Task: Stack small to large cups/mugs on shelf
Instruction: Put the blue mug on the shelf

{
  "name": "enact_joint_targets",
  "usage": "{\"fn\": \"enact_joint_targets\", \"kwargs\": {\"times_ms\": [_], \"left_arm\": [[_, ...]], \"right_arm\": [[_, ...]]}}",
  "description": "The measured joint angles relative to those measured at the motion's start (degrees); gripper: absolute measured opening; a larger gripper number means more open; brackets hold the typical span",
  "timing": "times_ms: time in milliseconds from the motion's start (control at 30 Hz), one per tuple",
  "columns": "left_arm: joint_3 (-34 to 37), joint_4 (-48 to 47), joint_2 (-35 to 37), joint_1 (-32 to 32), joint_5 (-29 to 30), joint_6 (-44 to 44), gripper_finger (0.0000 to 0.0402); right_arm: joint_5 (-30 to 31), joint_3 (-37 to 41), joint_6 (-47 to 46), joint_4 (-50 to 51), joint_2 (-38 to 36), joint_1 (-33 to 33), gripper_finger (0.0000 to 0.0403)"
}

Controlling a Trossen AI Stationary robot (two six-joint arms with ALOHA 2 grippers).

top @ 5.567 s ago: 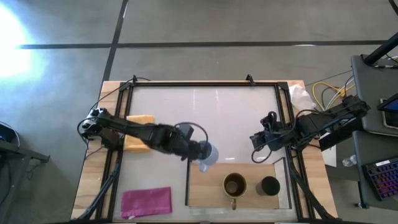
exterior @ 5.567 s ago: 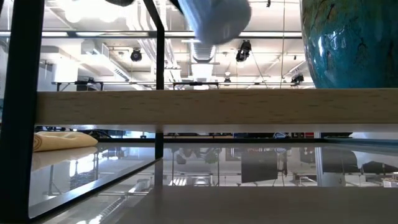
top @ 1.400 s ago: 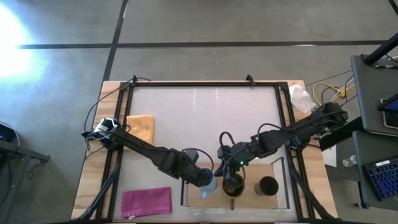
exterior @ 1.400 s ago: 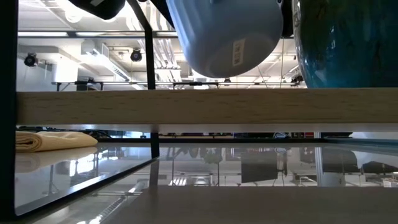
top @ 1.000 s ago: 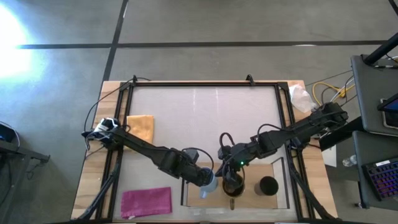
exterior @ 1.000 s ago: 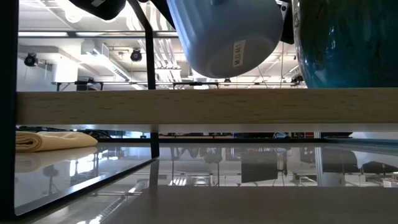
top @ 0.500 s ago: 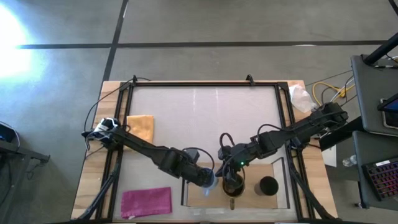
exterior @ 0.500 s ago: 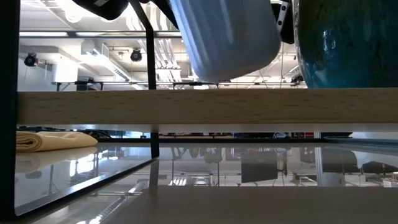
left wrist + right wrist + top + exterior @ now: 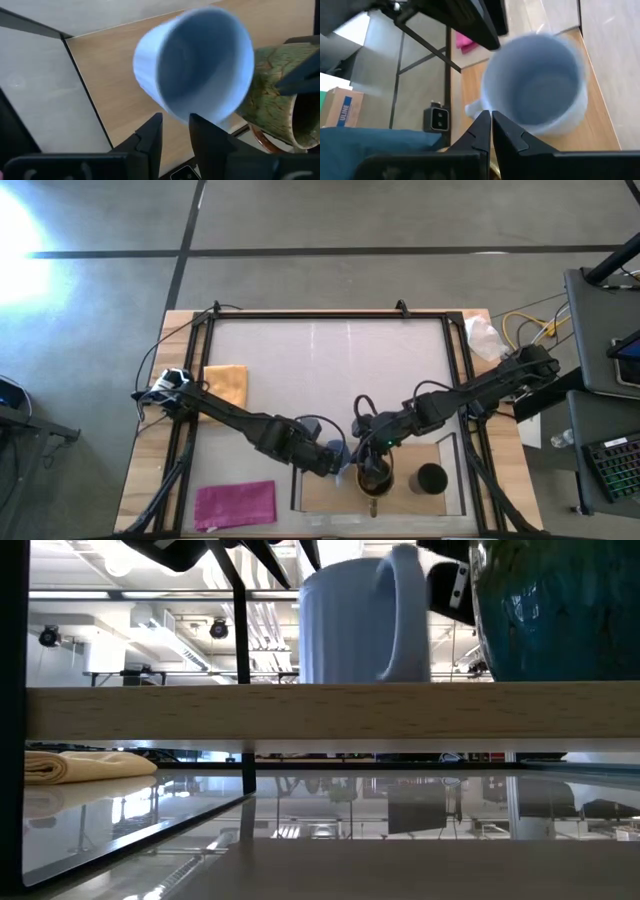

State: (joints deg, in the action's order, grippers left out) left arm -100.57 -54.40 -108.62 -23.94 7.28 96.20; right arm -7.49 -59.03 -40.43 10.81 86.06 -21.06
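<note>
Up close, the left gripper's (image 9: pixel 175 131) fingers (image 9: pixel 150 137) stand narrowly parted with the light blue mug (image 9: pixel 195 65) just beyond their tips; whether they pinch it cannot be told. The right gripper's (image 9: pixel 491 131) fingers (image 9: pixel 481 131) are nearly together, closed on nothing visible, beside the brown mug (image 9: pixel 374 476). The light blue mug stands upright on the shelf (image 9: pixel 330 712), handle toward the shelf's front edge, just beside the brown mug. The black cup (image 9: pixel 432 478) sits farther along the shelf beyond the brown mug.
</note>
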Motion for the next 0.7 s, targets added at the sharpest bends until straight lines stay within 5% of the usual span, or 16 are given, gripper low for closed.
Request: {"fn": "enact_joint_targets", "kwargs": {"times_ms": [433,700], "left_arm": [[-0.85,-0.28,0.00,0.11,-0.05,0.66,0.0084],[-4.24,-1.03,0.57,0.32,5.55,-0.47,0.0084]], "right_arm": [[0.16,0.68,0.86,-4.12,-2.14,0.47,0.0009],[-0.32,0.88,-0.82,0.17,-2.97,6.87,0.0009]]}}
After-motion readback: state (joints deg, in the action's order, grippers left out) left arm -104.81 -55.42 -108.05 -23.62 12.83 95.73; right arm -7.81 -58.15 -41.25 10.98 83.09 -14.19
